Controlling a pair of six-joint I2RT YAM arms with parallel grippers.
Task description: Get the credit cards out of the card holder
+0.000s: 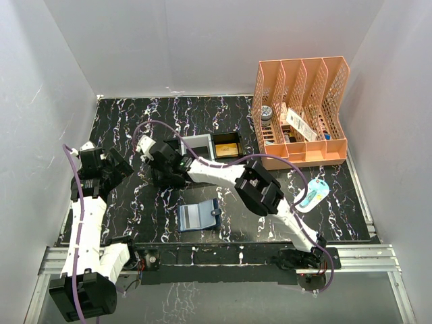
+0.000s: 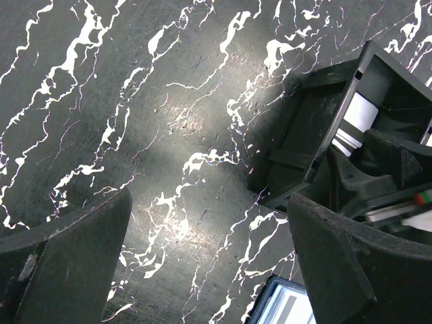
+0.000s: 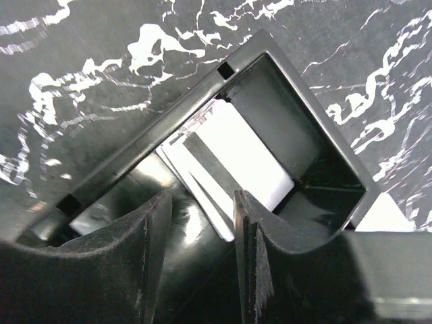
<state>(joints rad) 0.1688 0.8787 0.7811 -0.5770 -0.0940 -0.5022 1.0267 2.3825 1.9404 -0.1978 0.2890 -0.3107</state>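
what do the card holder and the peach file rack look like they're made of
Card holder: seemingly leather or faux leather, matte navy with a paler blue-grey inside, lying folded open. File rack: likely moulded plastic, matte peach, with thin perforated lattice dividers.

orange file rack [image 1: 304, 84], blk tray [image 1: 210, 143], marble tbl [image 1: 135, 121]

Card holder [image 1: 200, 216] matt, prob. leather
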